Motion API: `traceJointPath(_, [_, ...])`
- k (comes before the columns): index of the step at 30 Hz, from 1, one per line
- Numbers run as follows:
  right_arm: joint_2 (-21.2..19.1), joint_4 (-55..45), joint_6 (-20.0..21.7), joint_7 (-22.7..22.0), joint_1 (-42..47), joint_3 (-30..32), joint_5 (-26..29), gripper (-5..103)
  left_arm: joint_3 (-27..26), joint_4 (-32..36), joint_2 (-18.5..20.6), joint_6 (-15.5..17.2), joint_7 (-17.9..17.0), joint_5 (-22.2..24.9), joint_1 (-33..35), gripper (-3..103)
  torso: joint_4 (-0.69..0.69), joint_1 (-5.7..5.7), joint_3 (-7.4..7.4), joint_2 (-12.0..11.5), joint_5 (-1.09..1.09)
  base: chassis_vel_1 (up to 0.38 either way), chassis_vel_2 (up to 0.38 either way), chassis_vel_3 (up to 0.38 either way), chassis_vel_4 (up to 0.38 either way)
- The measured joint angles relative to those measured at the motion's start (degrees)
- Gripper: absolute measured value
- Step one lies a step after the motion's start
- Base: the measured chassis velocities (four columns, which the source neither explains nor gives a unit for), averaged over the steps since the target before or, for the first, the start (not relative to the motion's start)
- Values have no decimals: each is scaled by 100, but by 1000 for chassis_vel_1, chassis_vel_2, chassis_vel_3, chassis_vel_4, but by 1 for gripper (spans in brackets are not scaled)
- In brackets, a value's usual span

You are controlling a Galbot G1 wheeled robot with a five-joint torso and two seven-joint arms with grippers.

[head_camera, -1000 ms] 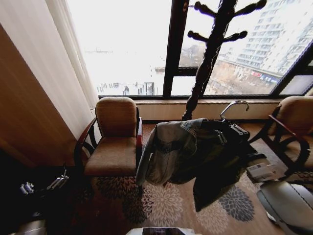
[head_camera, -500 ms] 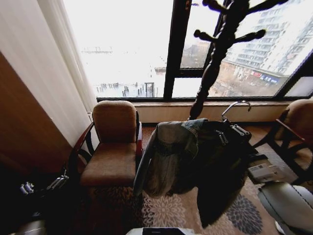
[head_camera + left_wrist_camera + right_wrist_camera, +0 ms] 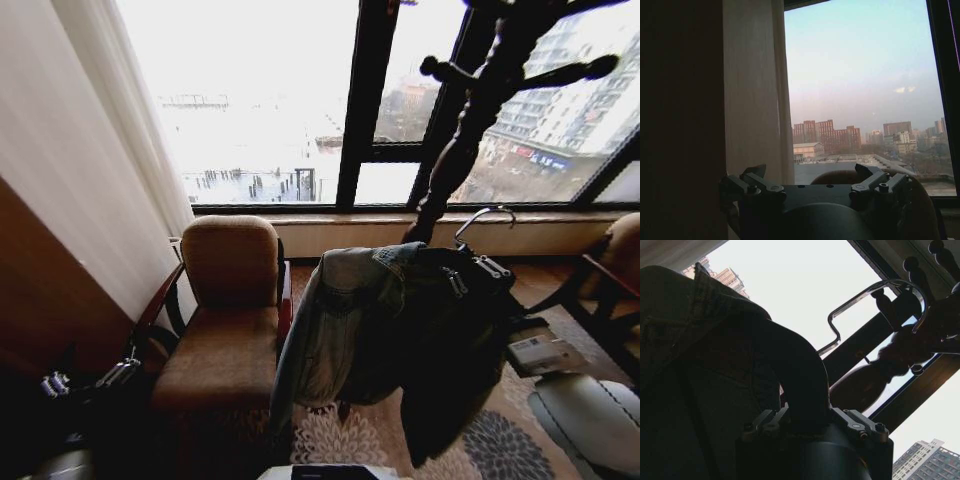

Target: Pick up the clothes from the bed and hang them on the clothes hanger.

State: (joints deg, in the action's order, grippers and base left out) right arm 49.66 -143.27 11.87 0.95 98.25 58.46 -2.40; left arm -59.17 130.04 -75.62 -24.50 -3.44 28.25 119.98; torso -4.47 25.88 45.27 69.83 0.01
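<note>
The right claw is clenched on the clothes hanger, gripping the dark curved shoulder of it just below the neck; in the right wrist view the two fingers press in from both sides of that black bar. The silver hook rises from the claw into free air and is not caught on anything. Draped over the hanger, the denim jacket hangs down in front of the robot, its collar at the top, its pale side toward the armchair and its shadowed side under the right arm.

Just behind the hook stands the dark wooden coat stand, its pegs branching out well above the hook. To the robot's left the brown armchair sits close beside the jacket's hanging edge. A second chair lies at the right edge, with patterned carpet below the jacket's hem.

The left claw is low at the robot's left side, its fingers spread apart and grasping nothing, facing the curtain and window.
</note>
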Motion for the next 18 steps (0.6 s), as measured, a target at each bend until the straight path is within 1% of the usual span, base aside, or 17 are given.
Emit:
traceJointPath(11, [-3, 0, -15, -28, 63, 113, 60, 20, 0, 0, 0, 0, 0, 0, 0, 100, 0, 0, 0, 0, -3, -143, 143, 152, -143])
traceJointPath(14, [-75, 1, 7, -29, 130, 219, 344, 20, 0, 0, 0, 0, 0, 0, -1, 100, 0, 4, 1, -1, -2, -81, 83, 94, -85])
traceJointPath(18, [-203, 2, 53, 49, 215, 383, 673, 20, 0, 0, 0, 0, 0, 0, 0, 100, 1, 4, 1, -1, 0, 0, 0, 0, 0])
